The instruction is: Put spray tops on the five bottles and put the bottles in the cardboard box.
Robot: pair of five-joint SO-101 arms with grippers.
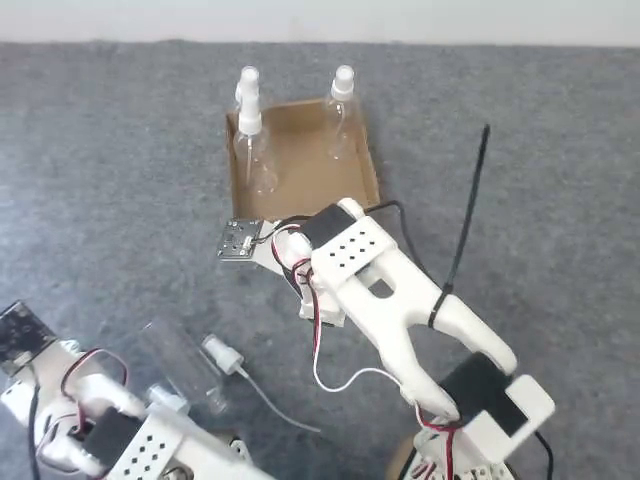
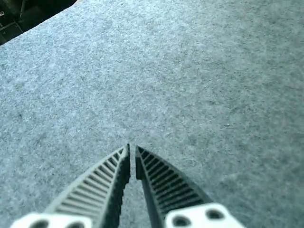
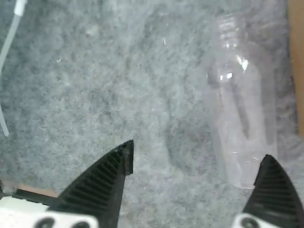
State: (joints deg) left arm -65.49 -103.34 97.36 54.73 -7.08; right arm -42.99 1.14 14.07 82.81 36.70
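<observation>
- Cardboard box [image 1: 303, 172] sits on the grey felt table [image 1: 110, 160] at the far side, open side up.
- Three bottles with white spray tops stand inside it: the front capped bottle [image 1: 256, 152] and the rear capped bottle [image 1: 247, 84] are close together by the left wall, and the third capped bottle [image 1: 342, 112] is near the far right corner.
- Right arm [image 1: 385, 285] stretches from the near right edge of the table towards the box, and its wrist ends just short of the box's near wall.
- Right gripper [image 3: 198, 151] is spread wide, with nothing between its jaws but felt and the base of a bottle.
- Uncapped bottle [image 3: 240, 114] lies on its side on the felt in the right wrist view. It is clear, its threaded neck points away from the gripper, and its base is just beside one fingertip [image 3: 267, 166]. I cannot tell whether the two touch. An edge of cardboard runs along its far side.
- A thin white tube [image 3: 4, 71] lies on the felt well apart from that bottle, past the other fingertip.
- Left arm [image 1: 150, 445] is at the near left corner of the table.
- Left gripper [image 2: 132, 151] has its ribbed jaws pressed together, holding nothing, above bare felt.
- Another clear bottle [image 1: 172, 358] lies on its side near the left arm. A loose spray top [image 1: 222, 354] is right against it, and its tube trails across the felt towards the right arm.
</observation>
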